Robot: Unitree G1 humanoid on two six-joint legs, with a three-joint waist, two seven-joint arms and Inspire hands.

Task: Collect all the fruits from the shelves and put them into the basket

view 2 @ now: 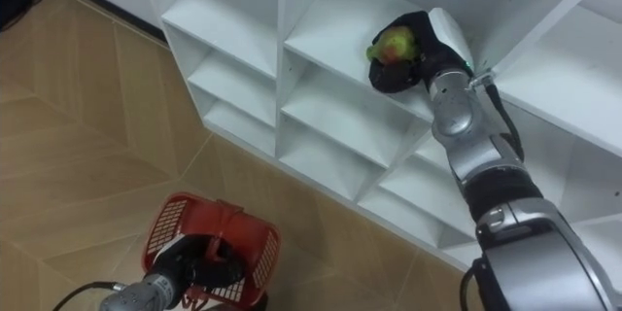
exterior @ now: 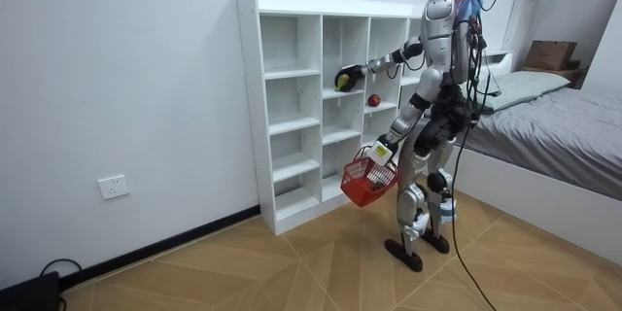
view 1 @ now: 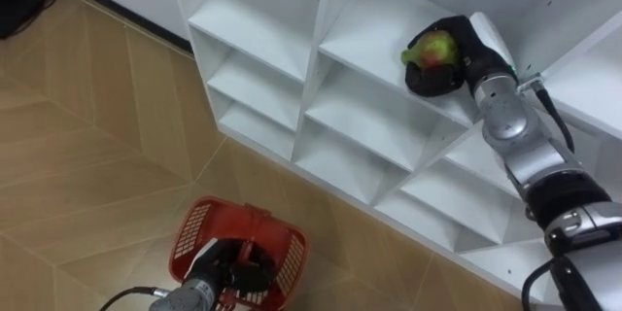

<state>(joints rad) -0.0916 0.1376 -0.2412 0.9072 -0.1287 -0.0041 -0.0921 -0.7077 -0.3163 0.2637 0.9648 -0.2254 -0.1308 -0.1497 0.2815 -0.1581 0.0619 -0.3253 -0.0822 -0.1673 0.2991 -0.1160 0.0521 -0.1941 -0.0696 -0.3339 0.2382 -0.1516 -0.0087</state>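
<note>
A yellow-green fruit with a red blush (view 1: pixel 431 50) (view 2: pixel 392 44) sits in my right hand (view 1: pixel 449 62) (view 2: pixel 408 60), whose dark fingers curl round it at the front of a shelf compartment of the white closet (view 1: pixel 360 78). In the room view the same hand and fruit (exterior: pixel 343 81) are at the middle column, upper half, and a red fruit (exterior: pixel 372 100) lies in the compartment to its right. My left hand (view 1: pixel 225 270) (view 2: pixel 199 262) hangs low, fingers closed round the handle of a red mesh basket (view 1: pixel 277 248) (view 2: pixel 167 224) (exterior: pixel 367 179). The basket's inside looks bare.
I stand upright facing the closet (exterior: pixel 292 107) on a wooden floor (view 1: pixel 87 155). A bed (exterior: pixel 554 117) lies behind me at the room view's right. A wall socket (exterior: pixel 114 187) and a dark box (exterior: pixel 29 287) are at the room view's left.
</note>
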